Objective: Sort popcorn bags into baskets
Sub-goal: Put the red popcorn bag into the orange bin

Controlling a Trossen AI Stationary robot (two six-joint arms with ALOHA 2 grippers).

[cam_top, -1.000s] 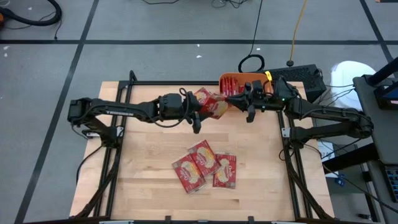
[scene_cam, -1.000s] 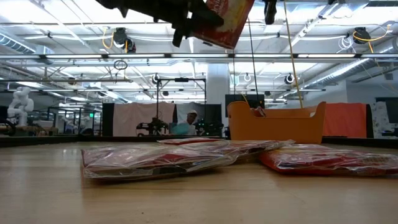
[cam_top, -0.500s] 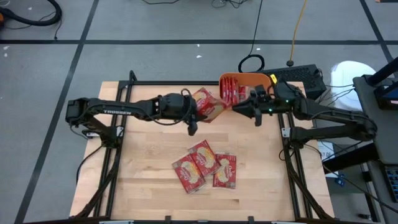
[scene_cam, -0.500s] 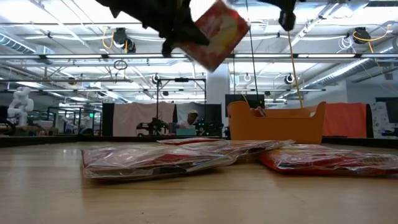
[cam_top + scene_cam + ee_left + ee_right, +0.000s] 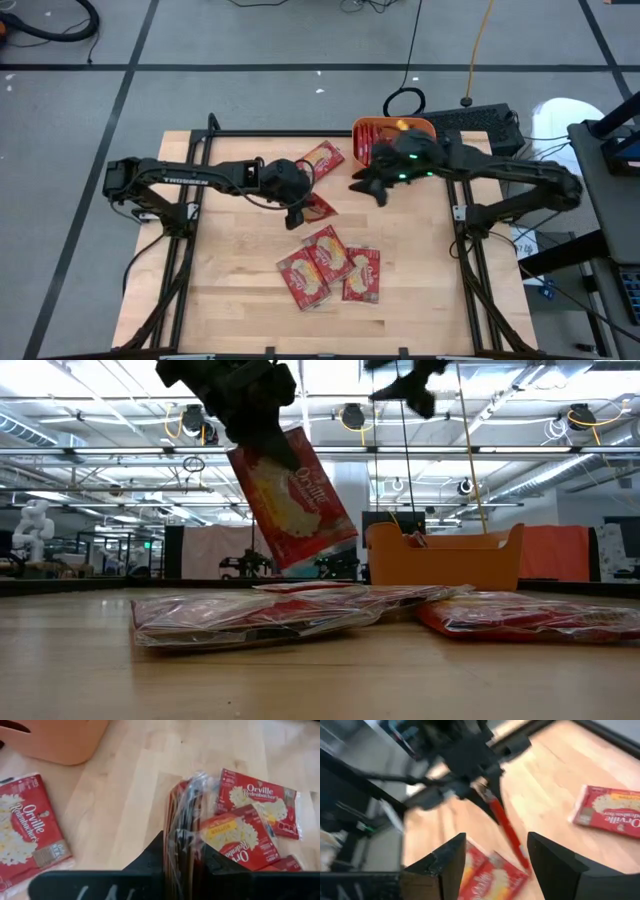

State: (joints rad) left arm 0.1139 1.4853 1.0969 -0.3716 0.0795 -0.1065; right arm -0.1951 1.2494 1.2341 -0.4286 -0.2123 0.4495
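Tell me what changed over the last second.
The right hand let go of the popcorn bag that both hands held aloft, and now stands open near the orange basket. The left hand closed on it and swung it down, so it hangs edge-down above the table. The bags lying on the table stayed put.

One flat red popcorn packet with a cream oval (image 5: 292, 495) hangs tilted in mid-air at the frame's centre. Another (image 5: 324, 157) lies flat just left of the orange plastic tub (image 5: 392, 127) at upper right. Three overlapping packets (image 5: 328, 266) lie lower centre.
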